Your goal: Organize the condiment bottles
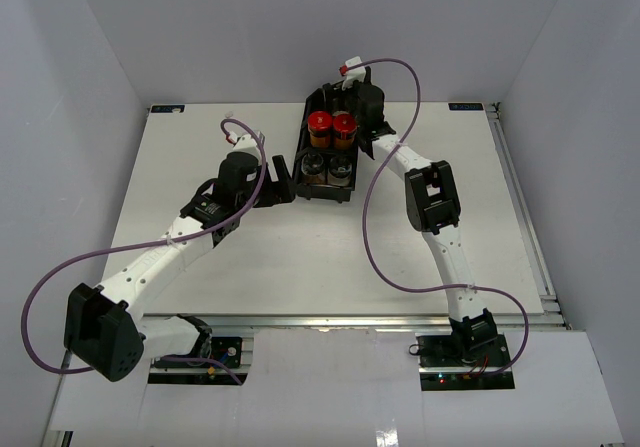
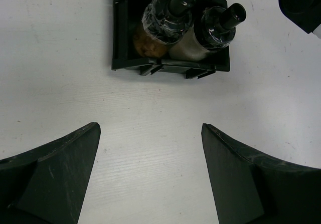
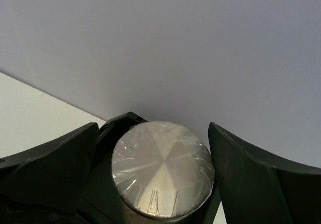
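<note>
A three-compartment tray (image 1: 322,193) lies on the tabletop (image 1: 290,257) toward its far edge. The near pair of bottles (image 1: 314,165) stands side by side in its near compartment, and the middle pair of bottles (image 1: 319,123) stands side by side behind them. The flat-lidded bottle (image 3: 163,169) sits at the far end, between the right claw's (image 3: 153,129) fingers. The left claw (image 2: 150,129) hangs over the tabletop before the tray.

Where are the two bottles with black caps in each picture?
Top external: dark-capped bottles at the near end of the black tray, above centre.
Left wrist: bottles at top edge, right of centre, in the tray.
Right wrist: not in it.
Shared landmark: the black tray.
</note>
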